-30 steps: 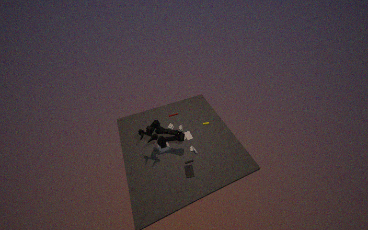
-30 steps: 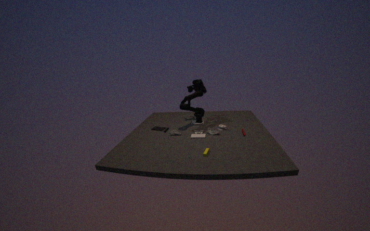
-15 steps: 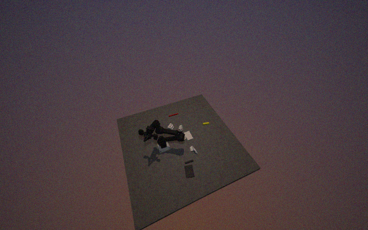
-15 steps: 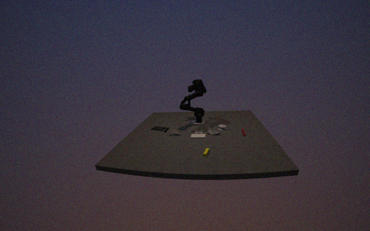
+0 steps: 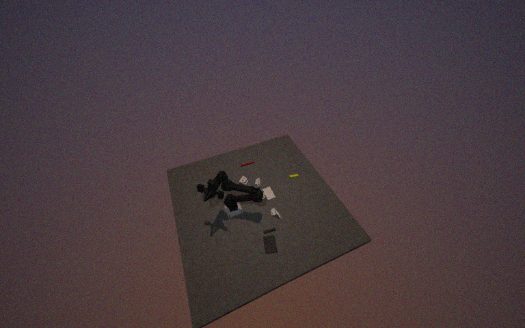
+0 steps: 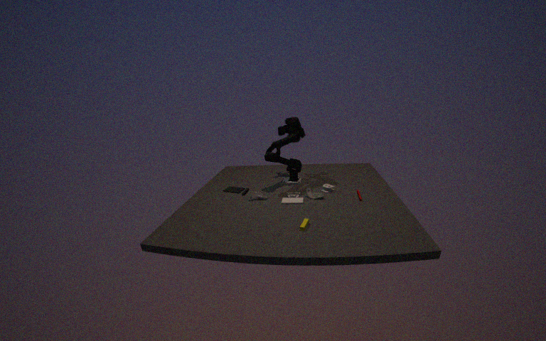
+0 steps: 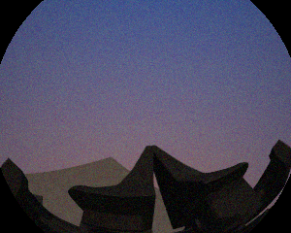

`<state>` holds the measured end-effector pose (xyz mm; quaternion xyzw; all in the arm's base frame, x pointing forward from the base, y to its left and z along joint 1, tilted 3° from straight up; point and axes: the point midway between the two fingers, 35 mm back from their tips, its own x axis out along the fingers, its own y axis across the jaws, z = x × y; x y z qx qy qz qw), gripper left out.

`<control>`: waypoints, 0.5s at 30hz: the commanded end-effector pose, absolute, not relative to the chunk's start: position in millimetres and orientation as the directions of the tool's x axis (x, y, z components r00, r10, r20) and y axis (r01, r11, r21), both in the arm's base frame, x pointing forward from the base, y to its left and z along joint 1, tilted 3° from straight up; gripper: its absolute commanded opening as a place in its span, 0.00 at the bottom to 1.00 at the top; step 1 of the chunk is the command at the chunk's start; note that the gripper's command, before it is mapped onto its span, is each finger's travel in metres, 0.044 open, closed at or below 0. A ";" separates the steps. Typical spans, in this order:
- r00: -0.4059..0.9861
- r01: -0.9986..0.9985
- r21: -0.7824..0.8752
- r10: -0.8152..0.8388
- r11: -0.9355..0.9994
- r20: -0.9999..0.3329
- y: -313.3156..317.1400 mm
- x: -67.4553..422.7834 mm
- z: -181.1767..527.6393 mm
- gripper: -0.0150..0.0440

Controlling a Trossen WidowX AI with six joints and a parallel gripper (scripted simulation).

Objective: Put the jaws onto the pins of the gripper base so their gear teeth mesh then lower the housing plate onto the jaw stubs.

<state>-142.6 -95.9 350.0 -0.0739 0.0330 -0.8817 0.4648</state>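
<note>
My gripper (image 5: 205, 199) (image 7: 151, 149) is shut and empty, raised high behind the arm's base, away from the parts; its fingertips meet in the wrist view. The gripper base (image 5: 268, 193) (image 6: 292, 200) is a pale block in front of the arm, its rear part partly hidden by the arm in the top view. One white jaw (image 5: 258, 181) (image 6: 314, 195) lies on one side of it, the other jaw (image 5: 275, 212) (image 6: 259, 195) on the other side. A small white plate with dark holes (image 5: 243, 179) (image 6: 328, 186), apparently the housing plate, lies apart. The base's pins are too small to see clearly.
On the table (image 5: 318, 239) (image 6: 225, 236) are a red bar (image 5: 247, 164) (image 6: 359, 195), a yellow block (image 5: 294, 175) (image 6: 304, 224), a dark flat rectangle (image 5: 270, 244) (image 6: 234, 190) and a short dark bar (image 5: 269, 230) (image 6: 245, 191).
</note>
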 end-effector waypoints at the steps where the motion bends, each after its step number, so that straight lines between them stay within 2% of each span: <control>1: -0.614 0.783 -0.043 -0.782 -0.620 0.109 -84.6 -154.6 352.9 0.25; 15: -0.816 0.573 0.291 -0.566 -0.766 0.116 -28.9 -194.5 355.5 0.25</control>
